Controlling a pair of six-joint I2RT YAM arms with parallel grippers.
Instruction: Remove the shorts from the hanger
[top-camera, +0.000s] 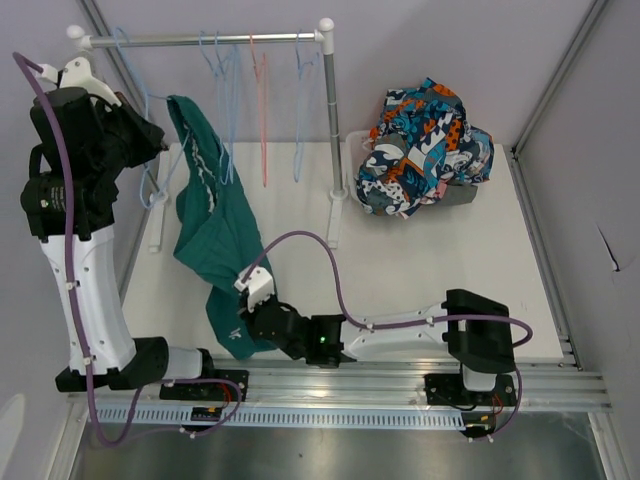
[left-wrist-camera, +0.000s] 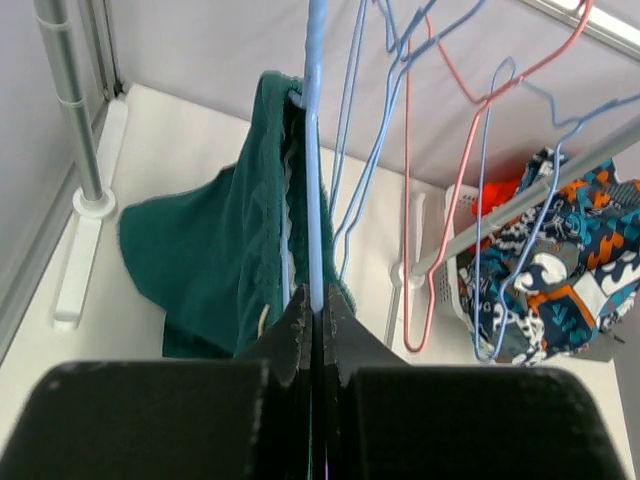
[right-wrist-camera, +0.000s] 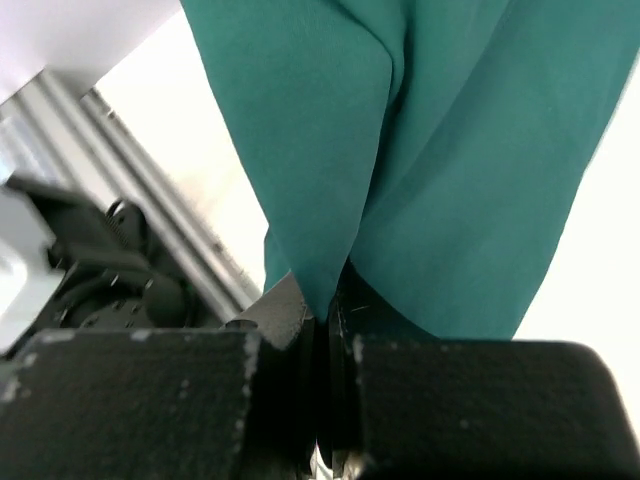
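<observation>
Hanging over a pale-blue hanger (left-wrist-camera: 316, 150) near the left end of the rail (top-camera: 200, 40): the teal shorts (top-camera: 215, 225), waistband bunched at the wire, legs trailing down toward the near edge of the table (top-camera: 420, 260).

Pinching the low end of 1 leg with the right gripper (right-wrist-camera: 325, 300), fingers pressed tight together on the cloth. Clamping the hanger's wire with the left gripper (left-wrist-camera: 316, 310), fingers closed around it, just below the bunched waistband. Not managing to tell whether the hook is on the rail or off it.

Lying further out, past the rack's right post: a heap of printed shorts (top-camera: 425, 145), blue, orange and white, piled in a white basket (left-wrist-camera: 455, 250), with a scrap of plain orange showing in the left wrist view. Dangling bare along the rail: several blue hangers (top-camera: 228, 110) and 1 pink hanger (top-camera: 262, 110).

Judging the job as nearing its end, with only 1 pair left on a hanger. Remaining, by this reading: drawing the teal pair off the wire while holding the hanger steady, then dropping it with the others.
</observation>
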